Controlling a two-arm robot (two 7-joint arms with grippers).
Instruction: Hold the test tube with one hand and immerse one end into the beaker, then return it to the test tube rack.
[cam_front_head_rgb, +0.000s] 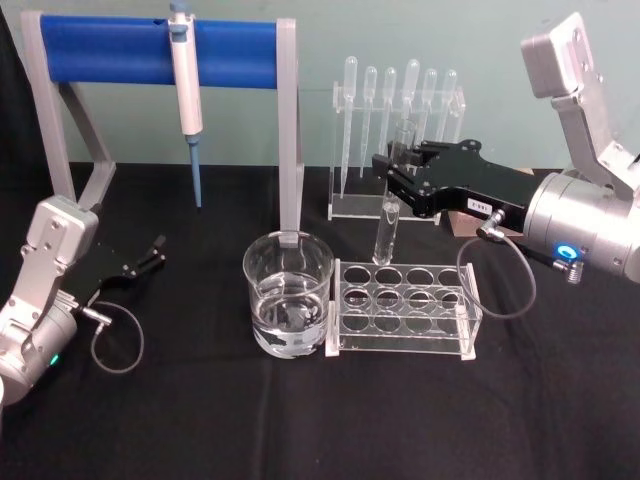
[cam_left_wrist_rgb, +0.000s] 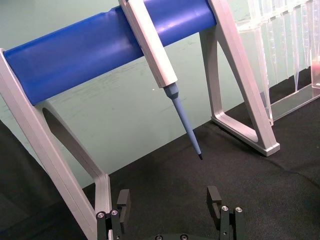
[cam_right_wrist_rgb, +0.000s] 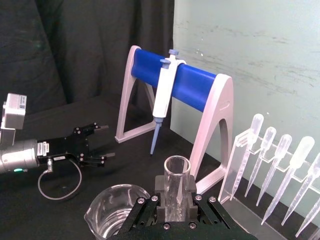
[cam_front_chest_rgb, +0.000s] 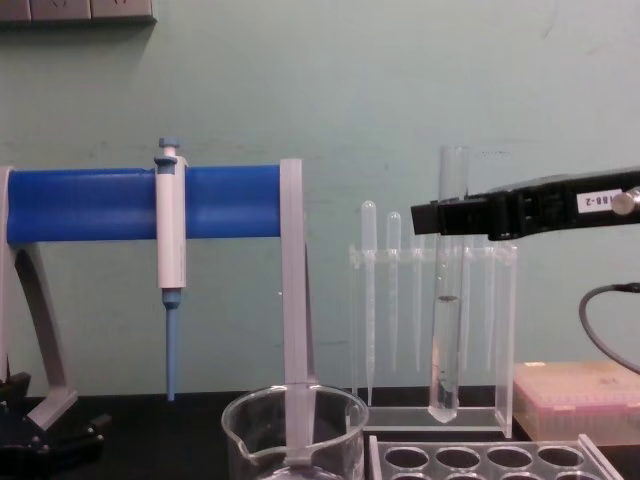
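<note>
Nearest me stands the beaker (cam_front_head_rgb: 288, 292), clear liquid in its lower part, with the rack (cam_front_head_rgb: 405, 305) just beside it on the right. My right gripper (cam_front_head_rgb: 393, 172) is clamped on the tube (cam_front_head_rgb: 386, 232), which hangs upright in line with the rack's second column of holes from the left. My jaws hide part of its upper half, and I can make out clear liquid below them. My left gripper (cam_front_head_rgb: 157, 252) sits low at the left, jaws apart.

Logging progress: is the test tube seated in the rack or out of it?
Out. The right gripper holds the test tube upright, its rounded bottom hanging clear above the holes of the rack in the chest view.
</note>
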